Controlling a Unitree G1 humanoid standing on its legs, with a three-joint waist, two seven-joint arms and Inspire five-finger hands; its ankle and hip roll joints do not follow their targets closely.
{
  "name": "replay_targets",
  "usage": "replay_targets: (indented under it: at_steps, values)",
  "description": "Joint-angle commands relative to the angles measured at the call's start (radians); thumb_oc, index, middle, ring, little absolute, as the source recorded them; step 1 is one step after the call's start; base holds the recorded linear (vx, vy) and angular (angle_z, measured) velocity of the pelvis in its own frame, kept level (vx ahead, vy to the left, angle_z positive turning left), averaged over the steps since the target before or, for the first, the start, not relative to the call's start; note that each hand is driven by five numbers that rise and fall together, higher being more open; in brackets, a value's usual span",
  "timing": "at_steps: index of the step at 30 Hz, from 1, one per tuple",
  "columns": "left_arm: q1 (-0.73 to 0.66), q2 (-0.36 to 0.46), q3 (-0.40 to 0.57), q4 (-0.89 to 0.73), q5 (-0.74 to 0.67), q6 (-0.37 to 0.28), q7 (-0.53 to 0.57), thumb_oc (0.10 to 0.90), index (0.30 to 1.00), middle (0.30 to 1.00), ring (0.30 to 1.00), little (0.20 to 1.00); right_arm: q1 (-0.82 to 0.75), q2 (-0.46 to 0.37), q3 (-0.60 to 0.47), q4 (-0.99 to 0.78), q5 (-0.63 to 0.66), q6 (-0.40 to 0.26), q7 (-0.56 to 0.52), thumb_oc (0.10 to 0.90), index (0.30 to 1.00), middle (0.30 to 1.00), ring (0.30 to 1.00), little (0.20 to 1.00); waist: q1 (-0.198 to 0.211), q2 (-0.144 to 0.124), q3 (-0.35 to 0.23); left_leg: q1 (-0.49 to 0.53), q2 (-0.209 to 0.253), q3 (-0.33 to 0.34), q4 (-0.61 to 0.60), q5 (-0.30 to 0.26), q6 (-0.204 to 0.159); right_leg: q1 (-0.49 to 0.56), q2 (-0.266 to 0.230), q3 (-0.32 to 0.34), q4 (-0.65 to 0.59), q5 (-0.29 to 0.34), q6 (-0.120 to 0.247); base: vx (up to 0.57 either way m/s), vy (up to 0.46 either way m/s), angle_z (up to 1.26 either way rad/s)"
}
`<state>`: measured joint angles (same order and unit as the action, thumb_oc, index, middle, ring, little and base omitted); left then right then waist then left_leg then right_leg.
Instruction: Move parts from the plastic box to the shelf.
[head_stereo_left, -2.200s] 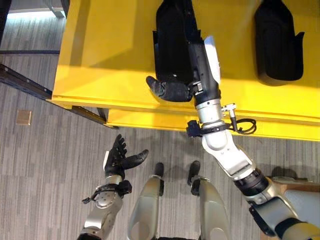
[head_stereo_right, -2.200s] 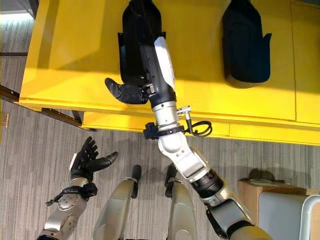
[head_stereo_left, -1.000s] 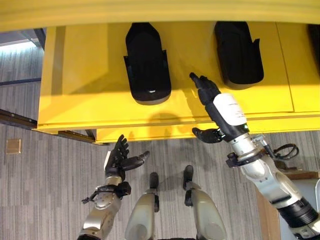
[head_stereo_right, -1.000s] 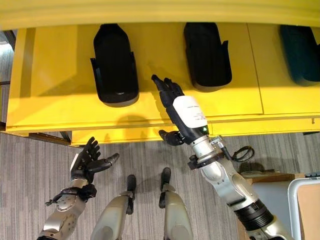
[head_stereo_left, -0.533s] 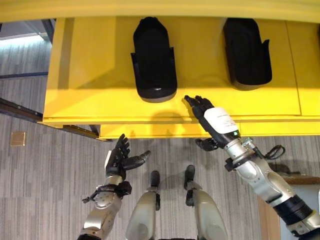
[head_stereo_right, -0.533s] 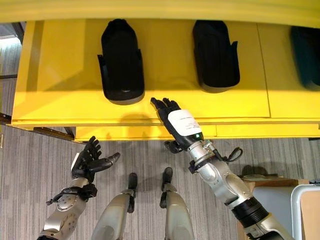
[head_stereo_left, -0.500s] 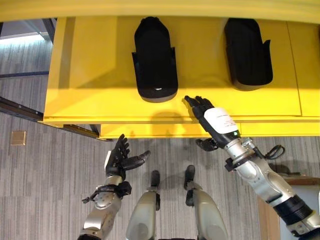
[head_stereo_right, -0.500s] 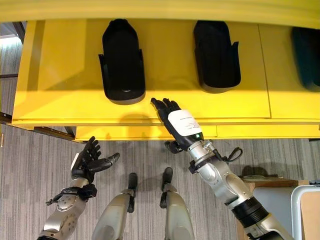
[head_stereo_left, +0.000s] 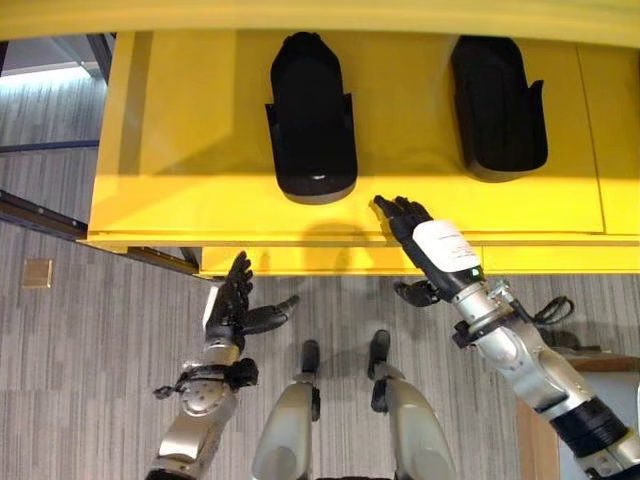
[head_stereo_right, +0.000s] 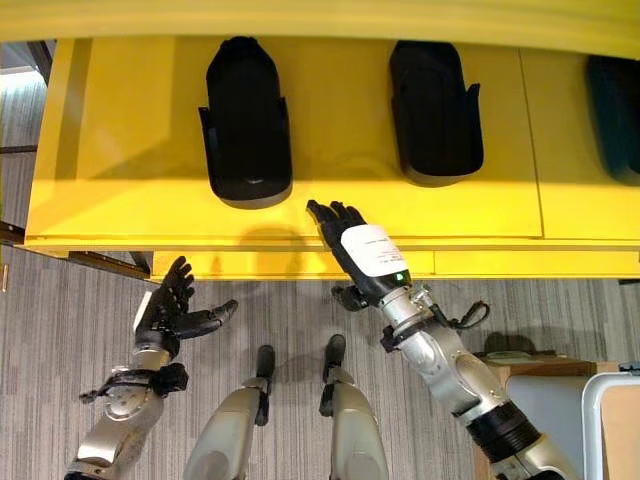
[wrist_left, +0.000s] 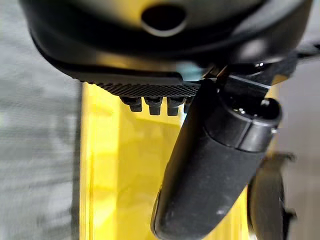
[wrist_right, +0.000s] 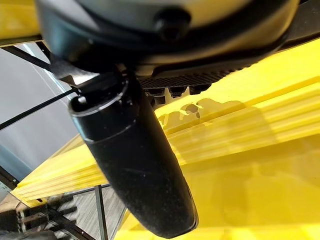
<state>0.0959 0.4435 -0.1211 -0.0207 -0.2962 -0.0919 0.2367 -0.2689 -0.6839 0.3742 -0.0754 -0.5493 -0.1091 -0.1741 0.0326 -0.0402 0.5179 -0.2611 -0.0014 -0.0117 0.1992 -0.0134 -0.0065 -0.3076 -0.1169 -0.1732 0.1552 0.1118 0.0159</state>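
I am standing before the yellow shelf (head_stereo_left: 180, 190), on which two black parts (head_stereo_left: 312, 115) and (head_stereo_left: 498, 105) are lying flat and well apart, the first toward 12 o'clock from me, the second toward 1 o'clock; the right eye view is also catching the edge of a third dark part (head_stereo_right: 620, 110) at 2 o'clock, which the left eye view is not including. I am reaching my right hand (head_stereo_left: 425, 240) over the shelf's front lip, fingers (head_stereo_left: 400, 213) straight and spread, empty, pointing toward 11 o'clock and lying near but not touching the nearer part; I judge the parts are lying narrow end inward and spaced so that each is resting stably with room for a hand between them. I am holding my left hand (head_stereo_left: 235, 305) low over the grey floor (head_stereo_left: 80, 380) at 11 o'clock, fingers relaxed and open, thumb out, carrying nothing, apparently idle and keeping out of the working arm's way. The right wrist view is showing the thumb (wrist_right: 135, 165) extended over the shelf's ribbed yellow edge (wrist_right: 225, 130) with the fingertips' shadow on it, confirming an empty palm, which the head views are only suggesting; the left wrist view is likewise showing a straight thumb (wrist_left: 210, 165) against yellow surface. In the right eye view, at 4 o'clock, a pale box corner (head_stereo_right: 610, 420) is appearing; whether that is the plastic box I cannot tell.
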Motion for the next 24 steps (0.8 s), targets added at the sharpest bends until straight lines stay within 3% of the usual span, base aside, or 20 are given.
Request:
replay_targets:
  at_steps: [1,10,17,19,24]
  values:
    - [0.073,0.099,0.054,-0.114,0.165,-0.13,0.053,0.9,1.0,1.0,1.0,1.0,0.012,-0.026,-0.044,-0.115,0.006,-0.095,-0.076,0.9,1.0,1.0,1.0,1.0,0.015,-0.02,-0.146,-0.017,0.046,-0.035,-0.032,0.028,-0.029,0.05,-0.096,0.027,0.041,-0.064,0.112,0.0,0.0,0.0]
    - [0.111,0.281,0.072,-0.217,0.521,-0.165,0.112,0.9,1.0,1.0,1.0,1.0,0.084,-0.086,-0.055,-0.138,0.015,-0.155,-0.083,0.9,1.0,1.0,1.0,1.0,0.007,-0.007,-0.167,0.01,0.046,-0.035,-0.046,0.026,-0.034,0.068,-0.099,0.022,0.042,-0.076,0.121,0.02,-0.006,0.03]
    - [0.098,0.331,0.047,-0.232,0.642,-0.167,0.131,0.9,1.0,1.0,1.0,1.0,0.108,-0.102,-0.067,-0.15,0.024,-0.171,-0.095,0.9,1.0,1.0,1.0,1.0,-0.006,-0.003,-0.181,0.023,0.048,-0.032,-0.052,0.025,-0.036,0.075,-0.097,0.025,0.041,-0.079,0.122,0.01,-0.005,0.02]
    - [0.097,0.362,0.05,-0.251,0.757,-0.166,0.159,0.9,1.0,1.0,1.0,1.0,0.127,-0.103,-0.079,-0.158,0.03,-0.182,-0.105,0.9,1.0,1.0,1.0,1.0,-0.012,-0.003,-0.186,0.028,0.049,-0.03,-0.052,0.022,-0.036,0.073,-0.095,0.028,0.047,-0.083,0.122,0.0,0.0,0.0]
    - [0.093,0.366,0.034,-0.257,0.798,-0.172,0.159,0.9,1.0,1.0,1.0,1.0,0.166,-0.099,-0.104,-0.169,0.033,-0.183,-0.11,0.9,1.0,1.0,1.0,1.0,-0.022,-0.002,-0.195,0.037,0.053,-0.026,-0.066,0.025,-0.038,0.072,-0.09,0.033,0.045,-0.087,0.122,0.0,0.0,0.0]
